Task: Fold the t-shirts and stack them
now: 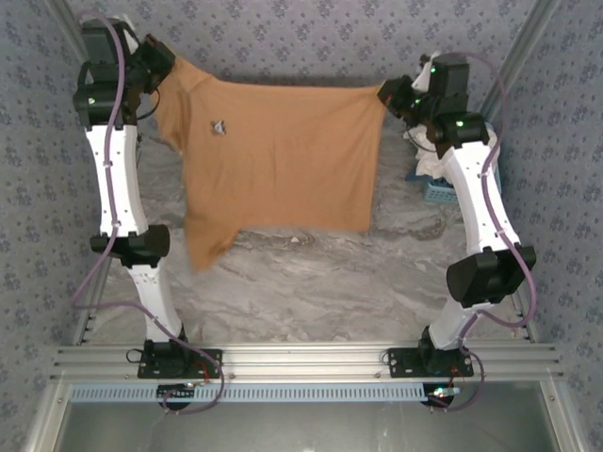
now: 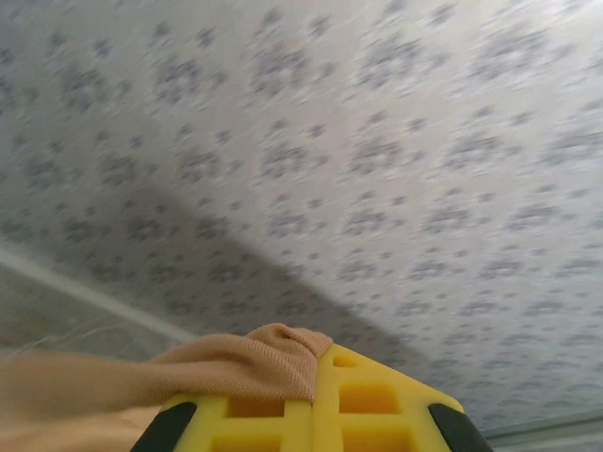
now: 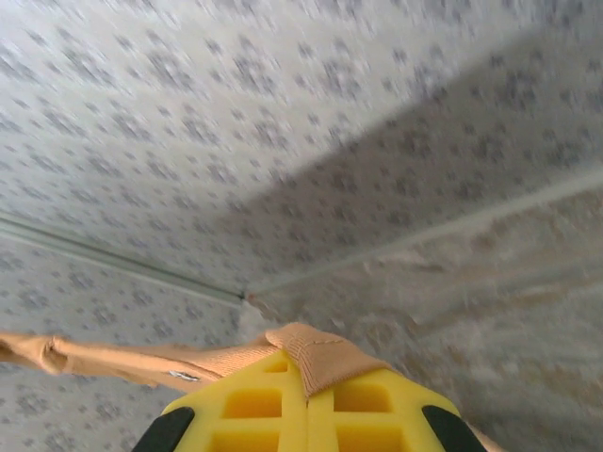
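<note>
Right claw (image 3: 308, 400): yellow fingers (image 3: 250, 405) pressed together at the lower frame edge, no gap along the seam. A fold of the tan-orange t-shirt (image 3: 316, 353) is pinched between the tips, stitched hem showing. From the grip the cloth runs left as a narrow, bunched band. Behind: grey marbled table (image 3: 509, 311), its corner meeting the patterned wall (image 3: 188, 141). Background blurred.

I see grey marble-pattern tabletop (image 1: 311, 273) under everything. Light blue plastic lattice basket (image 1: 439, 192) sits on it at far right, partly hidden. Grey floral-print wall panels (image 1: 311, 38) on back and both sides. Ribbed aluminium frame rail (image 1: 311, 359) runs along near edge. Wrist feeds blurred.
</note>
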Motion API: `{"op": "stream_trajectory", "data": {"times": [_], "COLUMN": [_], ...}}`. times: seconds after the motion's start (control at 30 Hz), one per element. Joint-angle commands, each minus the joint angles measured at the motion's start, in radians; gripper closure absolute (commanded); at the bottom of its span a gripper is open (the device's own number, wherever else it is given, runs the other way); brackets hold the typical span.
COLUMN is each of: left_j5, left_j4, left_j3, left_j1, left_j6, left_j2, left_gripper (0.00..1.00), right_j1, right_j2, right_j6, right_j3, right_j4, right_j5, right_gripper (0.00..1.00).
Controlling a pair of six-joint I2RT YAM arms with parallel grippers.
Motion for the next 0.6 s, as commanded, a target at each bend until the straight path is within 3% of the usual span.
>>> {"op": "stream_trajectory", "data": {"times": [0.0, 0.17, 0.27, 0.37, 0.43, 0.57], "left_j5": [0.079, 0.052, 0.025, -0.104, -0.14, -0.149], "left_j4": [0.157, 0.103, -0.025, -0.068, 0.061, 0.21], "left_j3": [0.054, 0.003, -0.18, -0.6, -1.051, -1.633], "left_j1": [0.003, -0.034, -0.111, -0.239, -0.292, -0.339], "left_j6": [-0.03, 0.05, 0.146, 0.232, 0.18, 0.011], "left_j2": [-0.106, -0.235, -0.344, -0.522, -0.709, -0.943], "left_gripper": [1.0, 1.0, 1.0, 1.0, 1.0, 1.0], "right_j1": [-0.057, -0.112, -0.116, -0.11, -0.092, -0.056], "right_j2": [0.008, 0.009, -0.033, -0.124, -0.206, -0.311], "right_j6": [0.032, 0.032, 0.0, -0.02, -0.035, -0.047], "right_j3": [0.133, 0.168, 0.062, -0.186, -0.394, -0.747], "right_j4": [0.048, 0.027, 0.019, 0.062, 0.084, 0.089], "right_j5": [-0.034, -0.046, -0.045, -0.011, 0.039, 0.115], "right_gripper": [1.0, 1.0, 1.0, 1.0, 1.0, 1.0]}}
